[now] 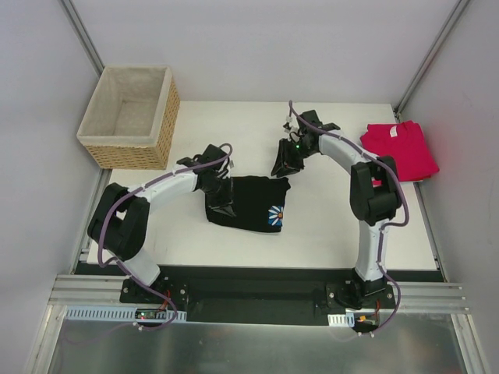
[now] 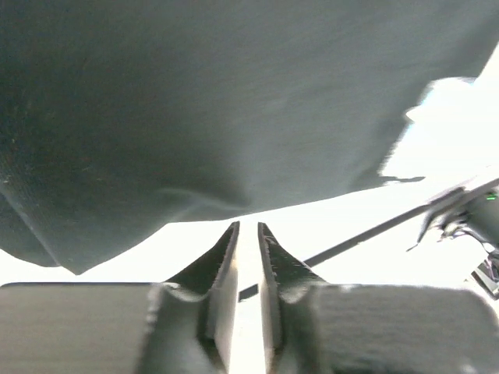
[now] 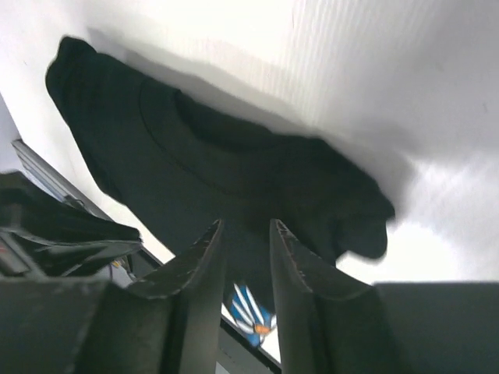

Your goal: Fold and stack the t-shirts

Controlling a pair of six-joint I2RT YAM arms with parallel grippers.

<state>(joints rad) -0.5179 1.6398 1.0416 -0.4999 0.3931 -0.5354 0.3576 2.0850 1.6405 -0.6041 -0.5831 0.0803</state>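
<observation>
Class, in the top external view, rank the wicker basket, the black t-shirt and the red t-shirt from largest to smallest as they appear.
1. Wicker basket
2. Black t-shirt
3. Red t-shirt
The two shirts look close in size, and an arm partly covers each.

Wicker basket (image 1: 132, 117) with pale cloth lining, sits at far-left corner of the white table (image 1: 327, 226), upright, nothing visible inside. Grey enclosure walls (image 1: 257, 47) stand behind and to both sides of the basket. Metal rail (image 1: 257, 292) runs along the table's near edge, opposite side from the basket.
</observation>
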